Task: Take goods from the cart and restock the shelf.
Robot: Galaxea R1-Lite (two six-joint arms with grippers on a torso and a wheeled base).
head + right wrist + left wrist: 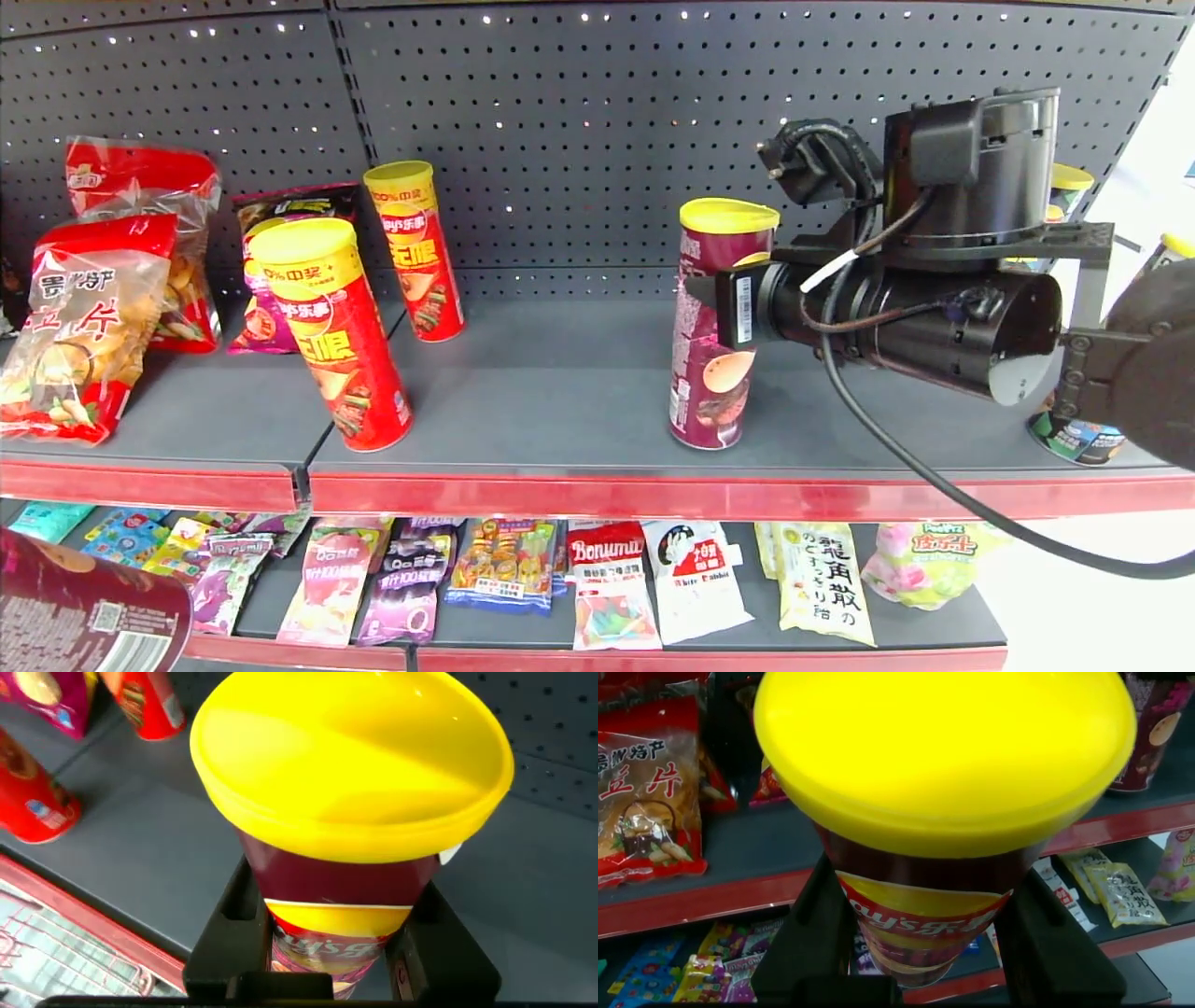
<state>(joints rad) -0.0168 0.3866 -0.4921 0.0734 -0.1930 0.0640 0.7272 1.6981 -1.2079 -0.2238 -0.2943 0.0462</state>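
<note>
Right gripper (336, 929) clamps a maroon can (714, 373) below its lid, steadying it upright on the shelf (560, 392), well right of the front red can (331, 345). Left gripper (924, 933) grasps a second maroon can (943, 756) lower left of that red can, probably next.

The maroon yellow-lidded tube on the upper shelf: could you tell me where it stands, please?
Head view: the maroon tube stands right of centre near the front edge of the grey upper shelf, in the right gripper, a red tube on its left.
</note>
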